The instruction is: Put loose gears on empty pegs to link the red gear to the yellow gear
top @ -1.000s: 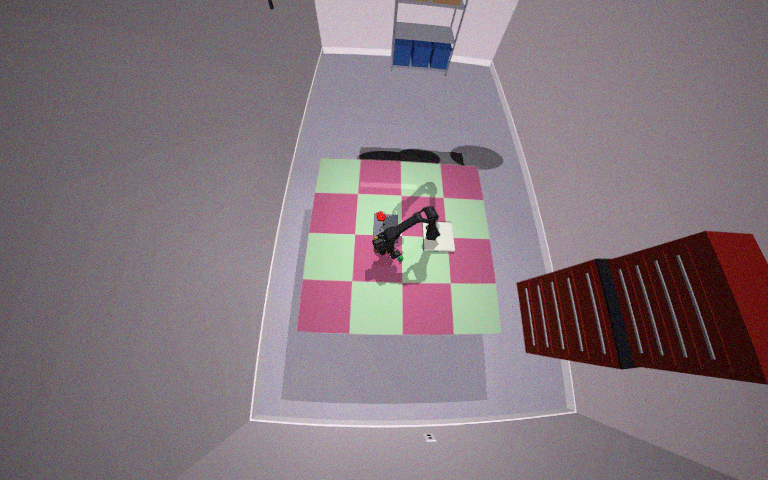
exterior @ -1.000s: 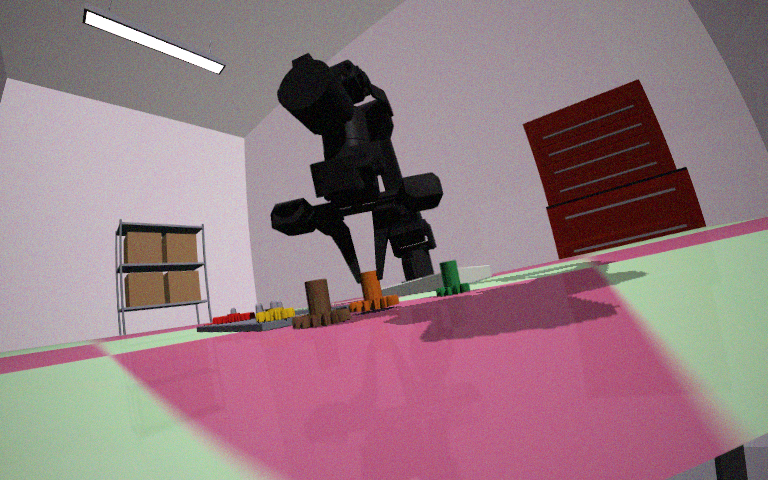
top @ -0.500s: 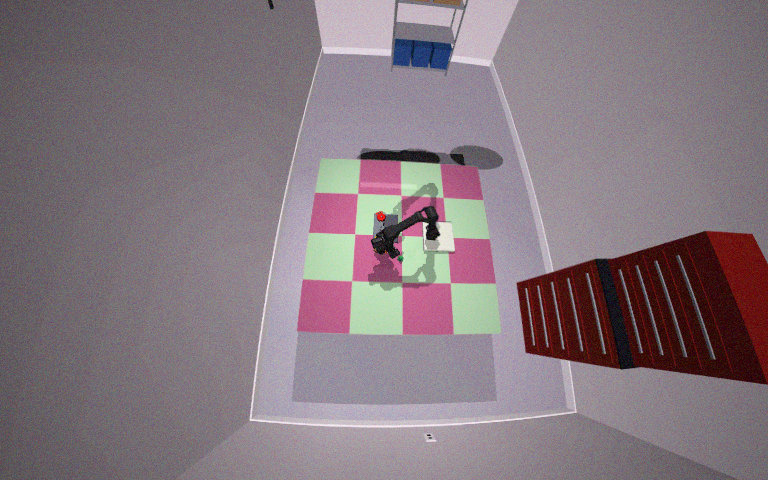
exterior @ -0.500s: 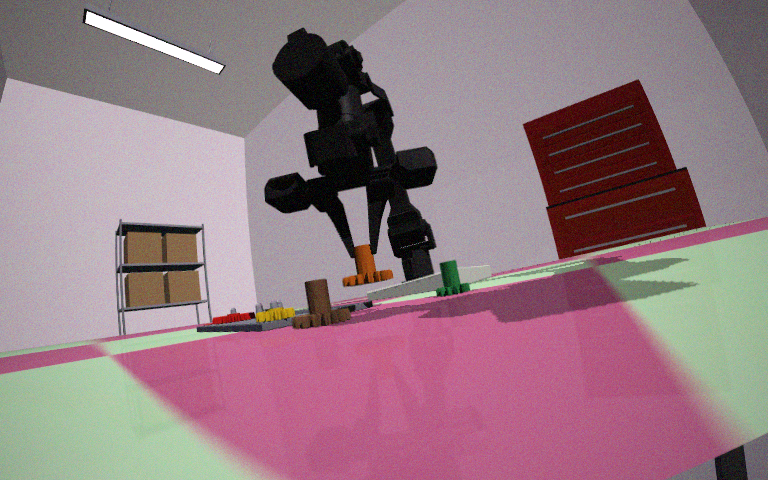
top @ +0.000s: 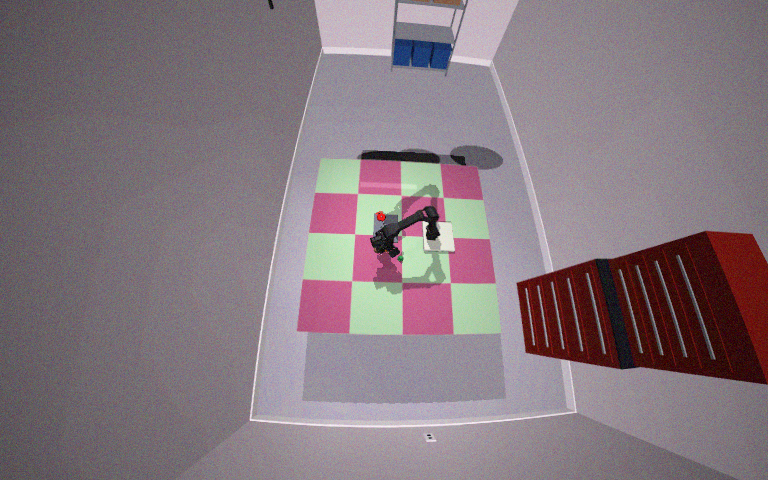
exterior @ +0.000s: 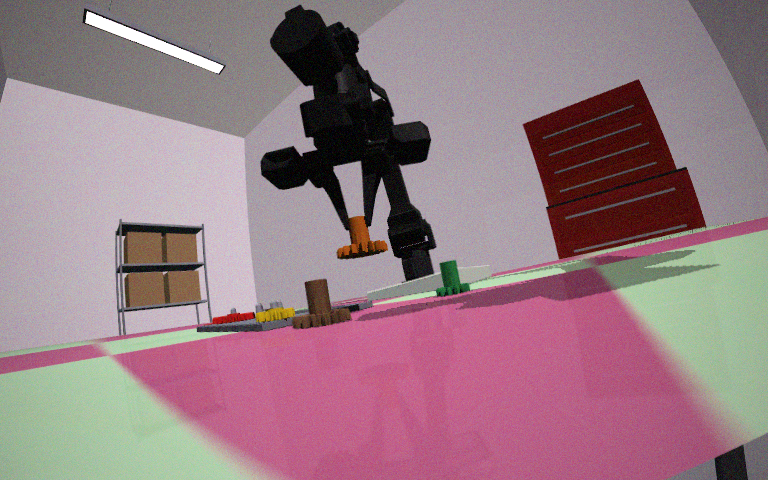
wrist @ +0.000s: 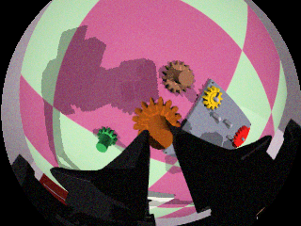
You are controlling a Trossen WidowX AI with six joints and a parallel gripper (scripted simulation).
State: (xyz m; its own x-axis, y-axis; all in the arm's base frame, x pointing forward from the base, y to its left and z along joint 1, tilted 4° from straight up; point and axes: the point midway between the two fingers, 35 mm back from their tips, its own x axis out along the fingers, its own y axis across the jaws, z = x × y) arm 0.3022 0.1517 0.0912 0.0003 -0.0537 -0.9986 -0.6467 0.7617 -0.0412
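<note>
Pink and pale green squares cover the table top [top: 376, 305] [exterior: 396, 384] [wrist: 127, 28], which stands in a grey-walled room. Against the far wall rises a metal shelf unit [top: 393, 33] [exterior: 161, 266], with blue bins [top: 420, 53] low down and brown boxes [exterior: 144, 247] on its shelves in the exterior view. A tall red drawer cabinet [top: 572, 316] [exterior: 611, 164] has long pale handles, and a lit ceiling lamp [exterior: 152, 41] hangs overhead.

On the checks, a grey board [top: 378, 223] [exterior: 226, 327] [wrist: 198, 118] carries the red gear [top: 381, 214] [exterior: 233, 318] [wrist: 241, 137] and the yellow gear [exterior: 275, 314] [wrist: 213, 98], with bare pegs [wrist: 228, 122] between them. The brown gear [exterior: 321, 318] [wrist: 178, 76] stands upright on the table just beside the board, near the yellow gear's end; the green gear [top: 400, 258] [exterior: 452, 289] [wrist: 108, 137] stands farther off.

Above the table, the gripper [exterior: 356, 223] [wrist: 160, 132] is closed on the orange gear [exterior: 361, 246] [wrist: 156, 118] by its stem (teeth at the bottom), clear of the surface. The arm [top: 408, 221] [exterior: 339, 121] casts a broad shadow across the squares.
</note>
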